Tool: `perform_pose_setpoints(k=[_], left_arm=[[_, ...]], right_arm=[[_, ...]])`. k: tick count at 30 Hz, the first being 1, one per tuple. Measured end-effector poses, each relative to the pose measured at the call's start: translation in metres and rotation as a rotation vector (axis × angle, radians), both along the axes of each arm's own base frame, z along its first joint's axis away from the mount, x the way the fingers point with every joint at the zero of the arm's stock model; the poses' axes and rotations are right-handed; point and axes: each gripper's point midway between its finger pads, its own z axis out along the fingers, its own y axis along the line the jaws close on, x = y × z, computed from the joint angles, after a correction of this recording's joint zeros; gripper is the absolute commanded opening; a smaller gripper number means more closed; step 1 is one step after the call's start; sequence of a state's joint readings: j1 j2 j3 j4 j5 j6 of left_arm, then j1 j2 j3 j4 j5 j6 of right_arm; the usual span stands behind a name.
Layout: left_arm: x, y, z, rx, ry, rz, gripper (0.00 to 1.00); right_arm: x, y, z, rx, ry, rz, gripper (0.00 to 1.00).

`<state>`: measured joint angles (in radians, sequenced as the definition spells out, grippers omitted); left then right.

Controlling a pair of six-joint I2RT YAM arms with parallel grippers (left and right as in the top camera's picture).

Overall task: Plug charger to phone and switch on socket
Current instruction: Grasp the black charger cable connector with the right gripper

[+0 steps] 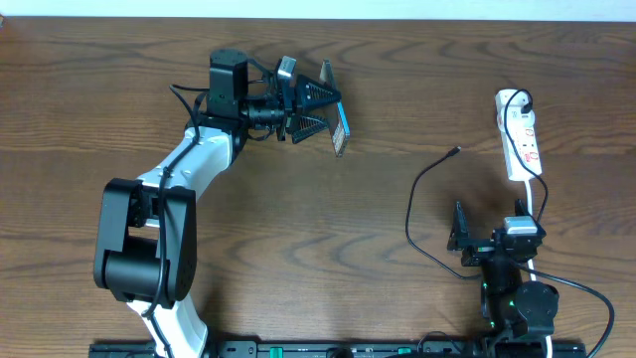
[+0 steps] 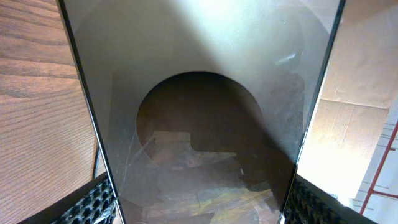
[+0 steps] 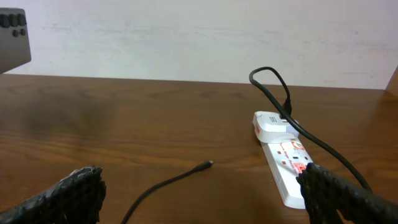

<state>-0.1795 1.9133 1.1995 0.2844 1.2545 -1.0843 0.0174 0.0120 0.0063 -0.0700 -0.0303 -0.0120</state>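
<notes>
My left gripper (image 1: 323,109) is shut on the phone (image 1: 338,114) and holds it on edge above the table at the upper middle. In the left wrist view the phone's shiny grey face (image 2: 199,112) fills the frame between the two fingers. The charger's thin black cable (image 1: 412,204) runs from its plug in the far end of the white socket (image 1: 521,134) to a loose connector (image 1: 455,151). My right gripper (image 1: 459,239) is open and empty, near the table's front edge. In the right wrist view the connector (image 3: 207,164) and socket (image 3: 283,152) lie ahead of it.
The socket's white cord (image 1: 542,194) runs down past the right arm. The phone's grey corner shows at the far left of the right wrist view. Bare brown wood (image 1: 298,239) lies between the two arms.
</notes>
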Motion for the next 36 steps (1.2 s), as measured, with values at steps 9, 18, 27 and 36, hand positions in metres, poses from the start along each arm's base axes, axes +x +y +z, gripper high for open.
perform_pose_setpoints(k=[9, 18, 27, 36], left_arm=[[0.000, 0.000, 0.000, -0.003, 0.018, 0.003, 0.54], [0.000, 0.000, 0.000, -0.004, 0.026, 0.005, 0.54], [0.000, 0.000, 0.000, -0.007, 0.047, 0.009, 0.54], [0.000, 0.000, 0.000, -0.010, 0.065, 0.012, 0.54]], right_arm=[[0.000, 0.000, 0.000, 0.000, 0.000, -0.001, 0.99], [-0.002, 0.018, 0.003, 0.188, 0.008, 0.090, 0.99], [-0.014, 0.062, 0.008, 0.727, 0.141, 0.312, 0.99], [-0.019, 0.071, 0.008, 0.816, 0.186, 0.357, 0.91]])
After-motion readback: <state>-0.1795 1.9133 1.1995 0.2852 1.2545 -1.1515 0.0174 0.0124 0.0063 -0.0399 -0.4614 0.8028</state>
